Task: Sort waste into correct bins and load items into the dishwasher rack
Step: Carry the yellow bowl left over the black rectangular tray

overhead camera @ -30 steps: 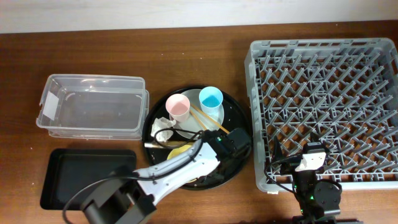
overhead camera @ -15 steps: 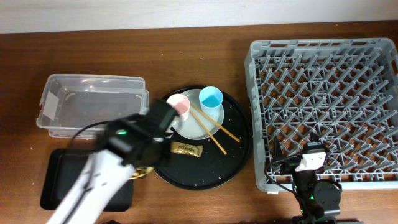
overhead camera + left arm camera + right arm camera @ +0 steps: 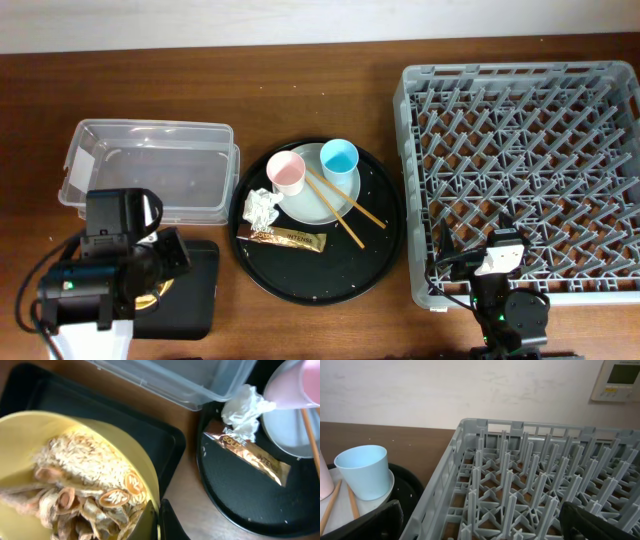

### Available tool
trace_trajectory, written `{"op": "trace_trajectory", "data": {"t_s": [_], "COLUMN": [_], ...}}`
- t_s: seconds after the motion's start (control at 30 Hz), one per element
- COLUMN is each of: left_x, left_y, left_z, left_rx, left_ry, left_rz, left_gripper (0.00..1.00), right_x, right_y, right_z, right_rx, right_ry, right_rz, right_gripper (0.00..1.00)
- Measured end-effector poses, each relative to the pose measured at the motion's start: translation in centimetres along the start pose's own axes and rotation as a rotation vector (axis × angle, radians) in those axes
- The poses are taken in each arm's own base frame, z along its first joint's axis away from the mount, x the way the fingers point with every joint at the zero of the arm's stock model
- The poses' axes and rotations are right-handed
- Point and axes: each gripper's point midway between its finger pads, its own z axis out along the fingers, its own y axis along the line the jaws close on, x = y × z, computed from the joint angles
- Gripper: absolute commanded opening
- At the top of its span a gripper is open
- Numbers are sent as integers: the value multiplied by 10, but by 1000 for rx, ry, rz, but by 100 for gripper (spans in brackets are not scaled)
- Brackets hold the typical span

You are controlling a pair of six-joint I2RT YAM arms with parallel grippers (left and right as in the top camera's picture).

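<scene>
Wooden table (image 3: pixel 300 90): left gripper (image 3: pixel 159 520), pinching bowl (image 3: pixel 30 435) rim, has carried scraps (image 3: pixel 75 485) over black tray (image 3: pixel 145 430); tipping next. Right gripper (image 3: pixel 480 525) spread, idle.

the slim brown-gold snack wrapper (image 3: pixel 248 453) carries a short line of dark capital lettering, too blurred in the left wrist view to spell out and too small in the overhead view (image 3: pixel 290 239). a white sticker (image 3: pixel 75 172) on the clear tub (image 3: pixel 150 160) shows no legible print. the wall panel (image 3: pixel 620 379) in the right wrist view bears small print along its top edge, unreadable.
</scene>
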Motion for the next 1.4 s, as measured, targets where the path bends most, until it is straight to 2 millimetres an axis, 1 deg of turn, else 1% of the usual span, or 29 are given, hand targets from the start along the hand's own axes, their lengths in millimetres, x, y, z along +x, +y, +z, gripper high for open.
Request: {"op": "trace_trajectory", "data": {"t_s": [0.1,0.13,0.2,0.23,0.27,0.37,0.43,0.47,0.57,0.7,0.77,0.87,0.97,1.03,1.1,1.27,1.4], "left_x": [3,4,5,4,3,-3,-9,-13,-17,-15,-13,-17,-12,-6,-5,-4,-18], "left_y": [7,12,14,19,24,29,33,40,50,61,62,61,59,51,45,38,36], "left_z": [14,19,20,20,19,16,17,21,35,57,64,69,84,90,86,76,52], "left_rx": [42,69,109,141,173,292,348,372,442,520,578,677,763,846,906,952,984], "left_ry": [29,41,49,47,37,-7,-54,-88,-157,-208,-208,-208,-142,-89,-91,-102,-123], "left_rz": [-39,-64,-77,-106,-133,-188,-223,-259,-324,-399,-430,-440,-476,-509,-502,-481,-446], "left_gripper": [0,0,0,0,0,0,0,0,0,0,0,0,1,1,1,2,1], "right_x": [0,0,0,0,0,0,0,0,0,0,0,0,0,0,0,0,0], "right_y": [0,0,0,0,0,0,0,0,0,0,0,0,0,0,0,0,0], "right_z": [0,0,0,0,0,0,0,0,0,0,0,0,0,0,0,0,0], "right_rx": [0,0,0,0,0,0,0,0,0,0,0,0,0,0,0,0,0], "right_ry": [0,0,0,0,0,0,0,0,0,0,0,0,0,0,0,0,0], "right_rz": [0,0,1,1,0,0,0,0,0,0,0,1,0,0,1,0,1], "right_gripper": [98,98,98,98,98,99,98,98,98,98,98,98,98,98,98,98,98]}}
